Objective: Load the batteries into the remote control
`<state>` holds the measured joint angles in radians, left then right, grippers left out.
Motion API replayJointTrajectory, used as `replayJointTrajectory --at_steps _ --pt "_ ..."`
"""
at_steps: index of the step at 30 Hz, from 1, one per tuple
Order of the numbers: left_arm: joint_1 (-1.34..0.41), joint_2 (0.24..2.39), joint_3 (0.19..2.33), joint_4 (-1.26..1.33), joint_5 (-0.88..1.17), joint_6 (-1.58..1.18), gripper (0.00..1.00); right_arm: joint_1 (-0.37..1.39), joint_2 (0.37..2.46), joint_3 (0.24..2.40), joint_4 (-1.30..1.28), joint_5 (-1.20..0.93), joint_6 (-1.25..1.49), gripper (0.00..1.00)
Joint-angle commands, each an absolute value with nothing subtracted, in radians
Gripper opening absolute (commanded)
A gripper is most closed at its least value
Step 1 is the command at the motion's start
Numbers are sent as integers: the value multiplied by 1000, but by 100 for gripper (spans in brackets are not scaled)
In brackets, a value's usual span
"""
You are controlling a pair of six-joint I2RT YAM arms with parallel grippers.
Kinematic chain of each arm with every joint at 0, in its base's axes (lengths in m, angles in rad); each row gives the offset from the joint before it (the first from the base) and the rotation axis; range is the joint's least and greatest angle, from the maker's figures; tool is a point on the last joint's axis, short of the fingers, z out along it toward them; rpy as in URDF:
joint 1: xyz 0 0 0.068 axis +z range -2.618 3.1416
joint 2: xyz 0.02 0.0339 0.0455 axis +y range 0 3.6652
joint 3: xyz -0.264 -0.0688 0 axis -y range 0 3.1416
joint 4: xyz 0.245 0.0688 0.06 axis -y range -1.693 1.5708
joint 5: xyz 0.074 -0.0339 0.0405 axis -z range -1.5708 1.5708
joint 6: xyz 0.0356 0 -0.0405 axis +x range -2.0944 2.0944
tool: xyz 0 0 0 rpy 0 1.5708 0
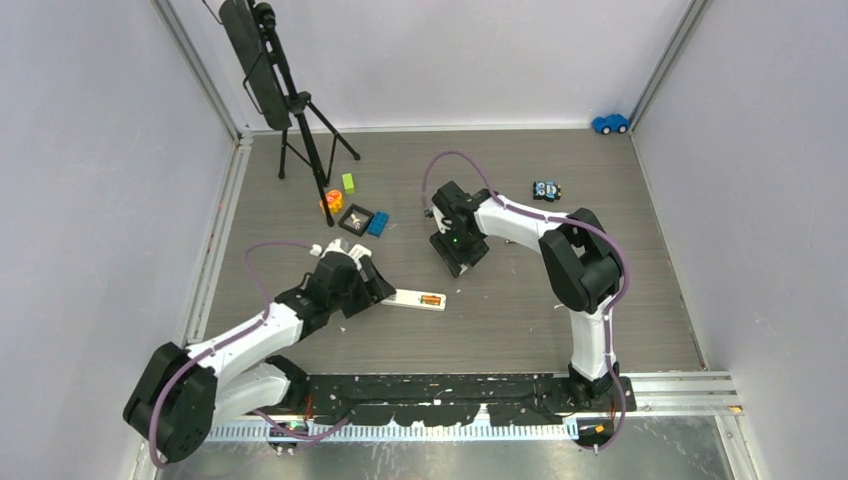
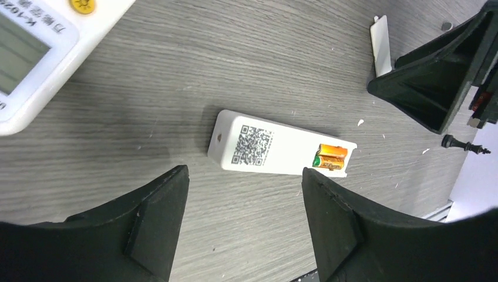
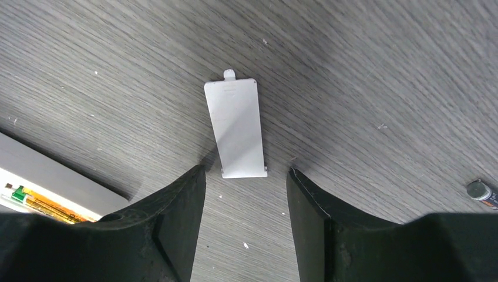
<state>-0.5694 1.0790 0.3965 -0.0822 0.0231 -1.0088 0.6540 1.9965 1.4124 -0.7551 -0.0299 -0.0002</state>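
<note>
Remote (image 2: 282, 150) — just beyond left fingers (image 2: 155, 220)

Two remotes (image 2: 276, 150), one battery cover (image 3: 236, 128)

White-black arms (image 1: 250, 335), purple cables (image 1: 455, 154), black end effectors (image 2: 244, 171).

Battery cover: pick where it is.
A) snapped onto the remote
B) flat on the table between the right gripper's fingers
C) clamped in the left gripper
B: the right wrist view shows the white battery cover lying flat on the table, its near end inside the open right gripper.
</note>
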Motion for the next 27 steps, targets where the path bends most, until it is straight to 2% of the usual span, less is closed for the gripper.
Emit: replayJointTrajectory --at_steps 1,3,6,13,15,21,27 --pt "-574 997 453 -214 -21 -961 69 669 2036 1425 -705 -5 -28 57" --pt "-574 963 456 -193 -6 -961 58 669 2036 1427 -700 -5 -38 57" --pt "-575 955 465 -74 81 -972 45 669 2041 1430 -700 -7 -59 51" --pt "-626 1170 537 180 293 -1012 20 669 2044 1428 -716 -11 -77 26" --pt "-656 1231 561 211 318 -1013 15 669 2039 1415 -720 -5 -74 22" --pt "-738 1360 594 237 303 -1010 7 667 2021 1370 -710 41 -53 19" --pt "-778 1433 603 239 273 -1006 5 664 1990 1343 -693 45 -33 18"
